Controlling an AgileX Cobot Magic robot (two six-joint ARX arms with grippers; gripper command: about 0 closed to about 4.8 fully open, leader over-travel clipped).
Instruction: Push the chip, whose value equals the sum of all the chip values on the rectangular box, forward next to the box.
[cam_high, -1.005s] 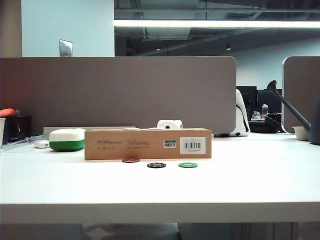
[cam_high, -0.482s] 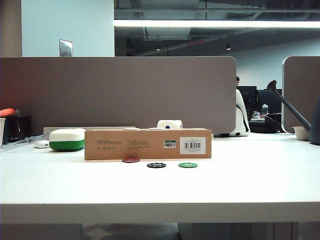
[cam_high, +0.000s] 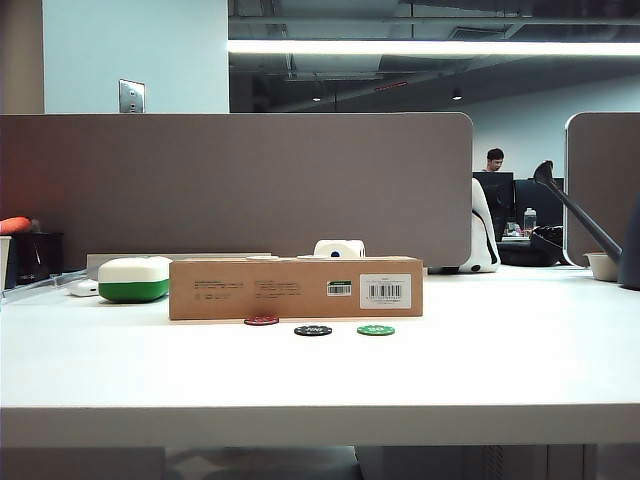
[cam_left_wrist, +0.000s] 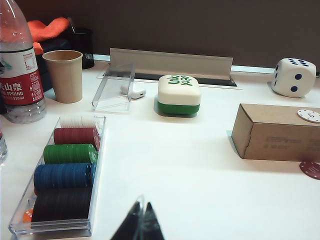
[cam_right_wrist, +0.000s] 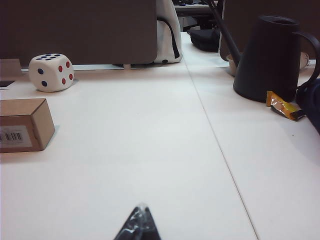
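Chip (cam_high: 261, 320) touching rectangular box (cam_high: 295, 288) front; black and green chips apart.
Left gripper (cam_left_wrist: 141, 224) and right gripper (cam_right_wrist: 138, 225) clenched, grasping nothing, above bare table.

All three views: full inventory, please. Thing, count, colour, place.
rectangular box: 1, brown, mid-table
chip: 1, dark red, at the box front
black chip: 1, right of the red chip
green chip: 1, rightmost in the row
white chips: 2, on the box
mahjong-tile case: 1, white and green, left of the box
die: 1, white, behind the box
chip tray: 1, clear, far left
paper cup: 1, tan
water bottles: at least 2
jug: 1, black, far right
left gripper: tips together, above the table
right gripper: tips together, above the table
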